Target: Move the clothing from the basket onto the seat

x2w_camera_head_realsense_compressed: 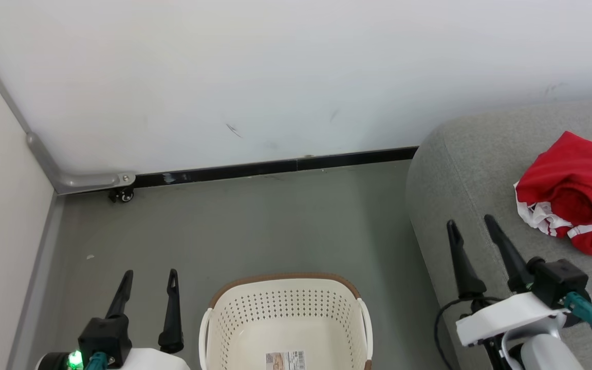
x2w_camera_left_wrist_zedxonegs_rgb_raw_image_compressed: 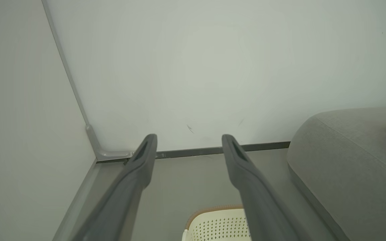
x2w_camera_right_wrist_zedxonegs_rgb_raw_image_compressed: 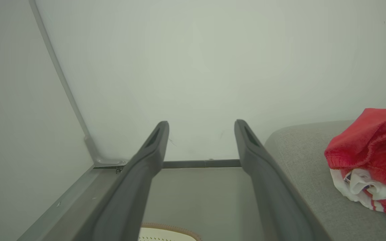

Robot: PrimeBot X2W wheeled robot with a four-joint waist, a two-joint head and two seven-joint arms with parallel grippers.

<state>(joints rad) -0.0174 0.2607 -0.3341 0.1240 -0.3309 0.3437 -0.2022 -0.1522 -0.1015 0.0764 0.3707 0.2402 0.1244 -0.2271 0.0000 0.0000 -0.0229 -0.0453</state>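
Right pincer (x2w_camera_head_realsense_compressed: 469,221) spread, empty | clothing (x2w_camera_head_realsense_compressed: 573,192) near its right, on seat (x2w_camera_head_realsense_compressed: 460,154)

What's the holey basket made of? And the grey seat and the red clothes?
The basket looks like smooth cream plastic: stiff moulded walls with neat rows of holes. The seat seems covered in matt grey woven fabric, showing a fine grainy texture. The clothing looks like soft red knit cloth with white trim, since it crumples into folds.
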